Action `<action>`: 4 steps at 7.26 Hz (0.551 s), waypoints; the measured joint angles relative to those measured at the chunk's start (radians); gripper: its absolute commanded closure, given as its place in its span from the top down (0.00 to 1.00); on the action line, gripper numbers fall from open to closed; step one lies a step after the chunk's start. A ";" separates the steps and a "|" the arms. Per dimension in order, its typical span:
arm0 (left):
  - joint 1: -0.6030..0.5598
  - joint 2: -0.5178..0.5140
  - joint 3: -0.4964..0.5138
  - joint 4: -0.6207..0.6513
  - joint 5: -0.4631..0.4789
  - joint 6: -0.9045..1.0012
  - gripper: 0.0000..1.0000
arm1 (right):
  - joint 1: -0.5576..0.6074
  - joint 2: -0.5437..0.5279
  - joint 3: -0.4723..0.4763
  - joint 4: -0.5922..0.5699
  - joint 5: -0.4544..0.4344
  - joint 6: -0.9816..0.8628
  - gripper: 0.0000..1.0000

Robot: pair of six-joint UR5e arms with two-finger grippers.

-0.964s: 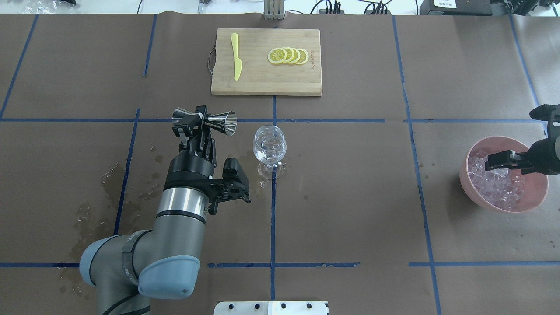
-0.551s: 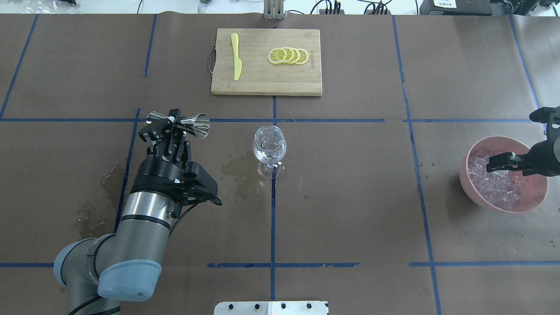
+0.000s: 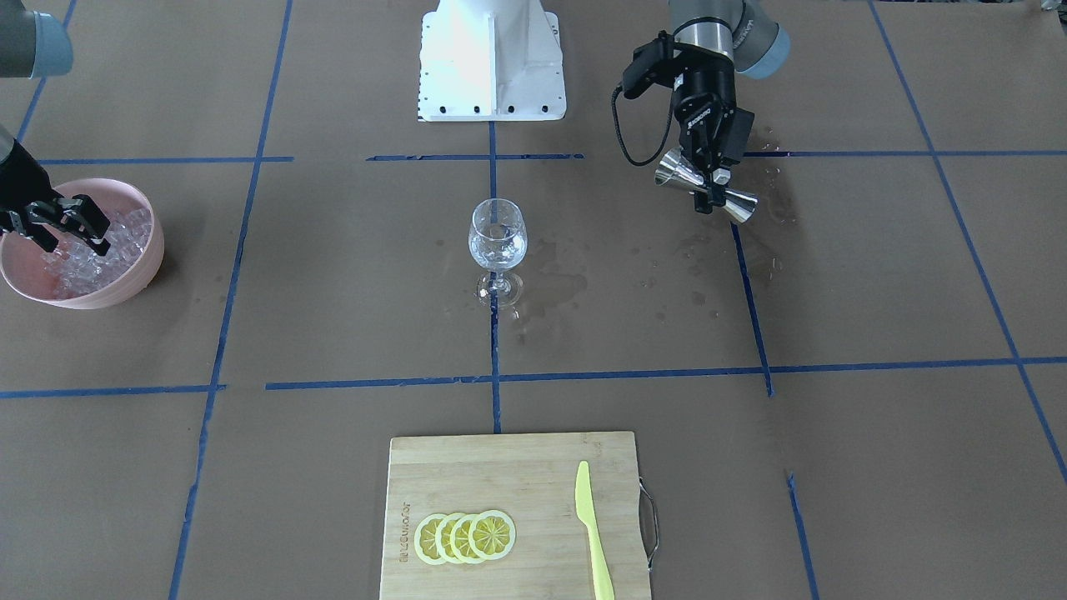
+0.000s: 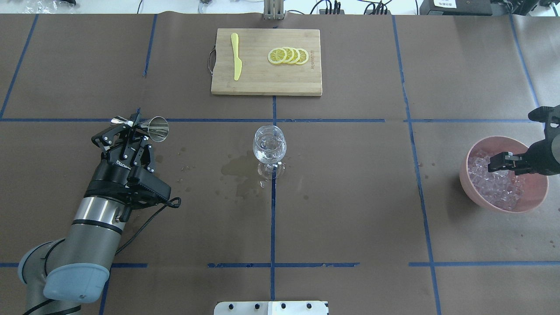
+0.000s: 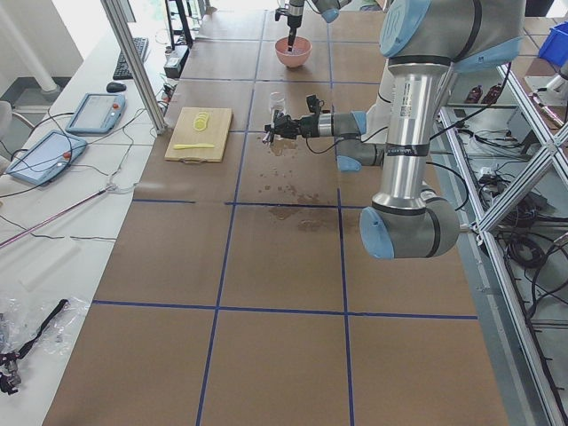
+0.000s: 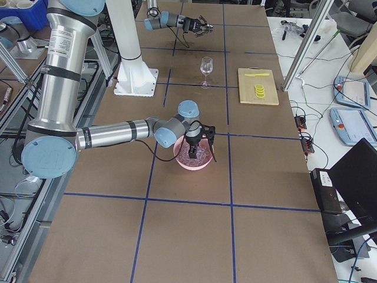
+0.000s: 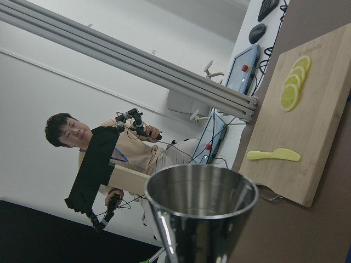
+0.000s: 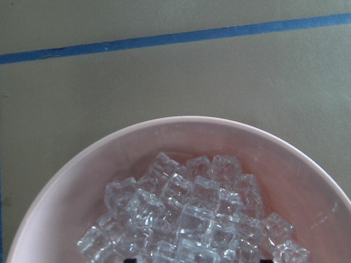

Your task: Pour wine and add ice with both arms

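Stains (image 4: 238,173) between glass (image 4: 269,144) and left claw's (image 4: 134,124) jigger (image 4: 158,128); cutting board (image 4: 262,83) beyond

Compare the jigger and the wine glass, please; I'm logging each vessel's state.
The jigger is opaque shiny metal; the wine glass is clear. The jigger lies sideways, clamped in the left gripper above the table; the wine glass stands upright on it, ungripped. Both are open-mouthed vessels.

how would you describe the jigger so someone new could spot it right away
On the brown table, start at the glass in the centre and look toward the robot's left side. There the left gripper holds the jigger sideways by its waist, above the table. It is the only shiny steel thing here, a double cone shaped like an hourglass.
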State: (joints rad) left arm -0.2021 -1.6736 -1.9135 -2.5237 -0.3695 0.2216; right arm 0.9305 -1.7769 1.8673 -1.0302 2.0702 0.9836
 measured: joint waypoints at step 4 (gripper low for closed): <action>-0.002 0.106 0.011 -0.166 0.000 0.005 0.00 | 0.000 0.011 -0.014 -0.001 0.002 -0.004 0.00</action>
State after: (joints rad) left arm -0.2039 -1.5675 -1.9025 -2.6901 -0.3697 0.2266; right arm 0.9304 -1.7662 1.8529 -1.0308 2.0725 0.9799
